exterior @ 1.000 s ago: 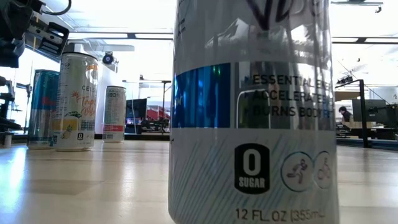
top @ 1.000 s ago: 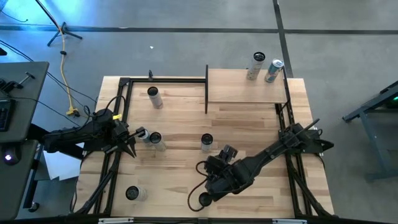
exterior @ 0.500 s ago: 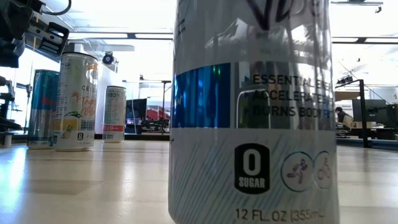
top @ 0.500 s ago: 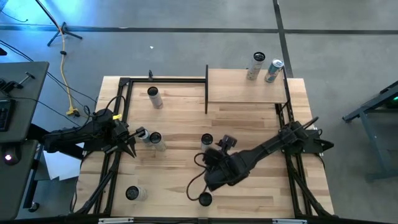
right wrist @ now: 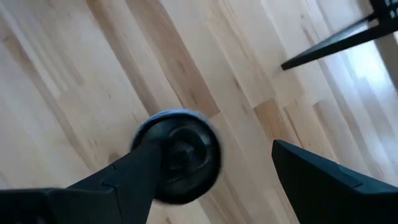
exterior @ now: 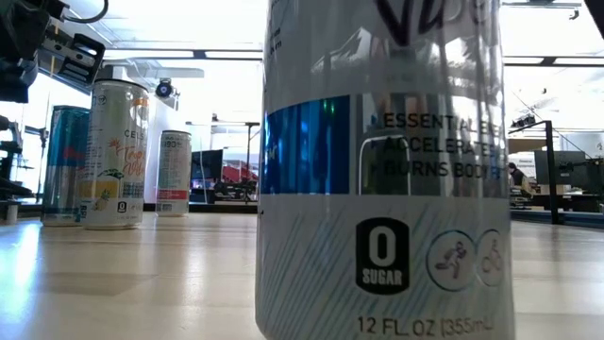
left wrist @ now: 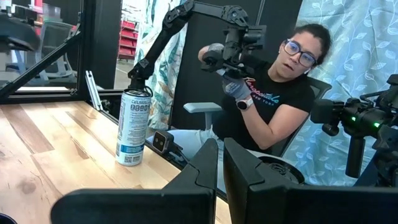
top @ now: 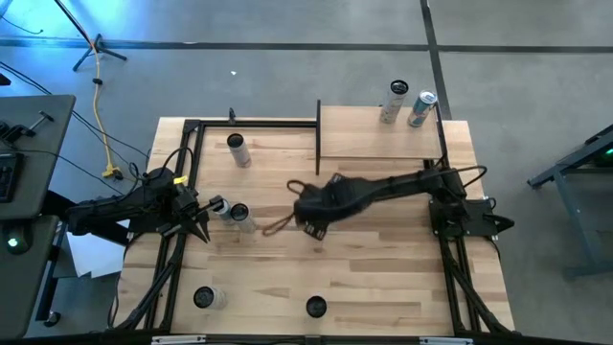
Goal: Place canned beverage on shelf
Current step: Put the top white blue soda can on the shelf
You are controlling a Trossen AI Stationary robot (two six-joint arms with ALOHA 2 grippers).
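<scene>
A dark-topped can (right wrist: 180, 158) stands upright on the wooden table, seen from above in the right wrist view. My right gripper (right wrist: 216, 149) hangs open over it, one finger (right wrist: 134, 174) crossing the can's top in the picture and the other finger (right wrist: 323, 183) well off to the side. In the high view this gripper (top: 314, 226) is at mid-table and hides that can. The shelf (top: 378, 134) is at the far right, with two cans (top: 395, 101) (top: 421, 107) at its far edge. My left gripper (top: 201, 226) rests shut at the table's left.
More cans stand on the table: at the far left (top: 237, 149), two by my left gripper (top: 239, 216), at the near left (top: 206, 297) and at the near edge (top: 316, 307). A black post (top: 318, 139) edges the shelf. A person (left wrist: 267, 99) sits beyond the table.
My right gripper has swung toward the far edge, coming over the can at mid-table and turning as it went. Its fingers kept their gap. No can has moved.
</scene>
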